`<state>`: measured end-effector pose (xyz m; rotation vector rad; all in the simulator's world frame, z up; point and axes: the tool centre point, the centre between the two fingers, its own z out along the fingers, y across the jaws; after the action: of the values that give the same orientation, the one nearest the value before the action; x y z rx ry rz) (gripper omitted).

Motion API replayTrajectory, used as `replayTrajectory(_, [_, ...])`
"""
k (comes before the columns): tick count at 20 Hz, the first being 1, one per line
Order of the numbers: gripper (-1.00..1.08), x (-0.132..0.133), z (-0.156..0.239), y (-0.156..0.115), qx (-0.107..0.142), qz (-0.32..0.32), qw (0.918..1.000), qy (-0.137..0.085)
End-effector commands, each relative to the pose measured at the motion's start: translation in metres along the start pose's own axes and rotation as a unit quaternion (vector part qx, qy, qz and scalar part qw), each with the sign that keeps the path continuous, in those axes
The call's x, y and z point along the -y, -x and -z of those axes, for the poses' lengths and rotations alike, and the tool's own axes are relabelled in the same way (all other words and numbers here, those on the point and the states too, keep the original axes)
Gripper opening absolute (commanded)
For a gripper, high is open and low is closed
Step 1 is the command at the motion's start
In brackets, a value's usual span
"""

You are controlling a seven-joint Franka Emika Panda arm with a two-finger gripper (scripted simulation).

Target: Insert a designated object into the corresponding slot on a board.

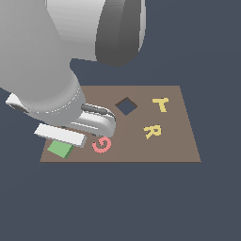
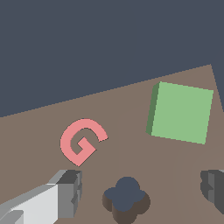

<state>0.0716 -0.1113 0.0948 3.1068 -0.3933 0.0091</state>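
Fingers spread wide and empty: that is how my gripper (image 2: 142,192) stands, one pale finger (image 2: 65,192) and the other dark fingertip (image 2: 214,190) well apart at the edges of the wrist view, with nothing between them but bare board and the lobed hole (image 2: 126,199).

What matters now is that the green block (image 2: 181,113) is not between my fingers. In the wrist view it lies flat on the board (image 2: 131,118), off toward the dark-fingertip side and beyond the line joining the two tips. Being square, it has no long axis to speak of; its edges sit slightly skewed to my finger line. The pink letter G (image 2: 82,141) lies toward the other finger, apart from the block.

From the exterior view, the green block (image 1: 60,149) rests at the board's near corner on that view's left, with my hand (image 1: 70,127) low over it and partly covering it. The diamond slot (image 1: 126,106) is well apart, toward the board's middle and far edge, past the G (image 1: 101,144).

I judge I must shift sideways to centre over the block before closing.
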Motion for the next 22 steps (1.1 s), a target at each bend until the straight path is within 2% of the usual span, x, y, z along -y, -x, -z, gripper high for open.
replayTrajectory(1, [1.0,-0.014,-0.012,-0.012,0.001,-0.021,0.9998,-0.001])
replayTrajectory(11, [1.0,-0.049,-0.04,-0.04,0.003,-0.071,0.9975,-0.004])
replayTrajectory(22, [1.0,-0.057,-0.047,-0.045,0.004,-0.081,0.9967,-0.004])
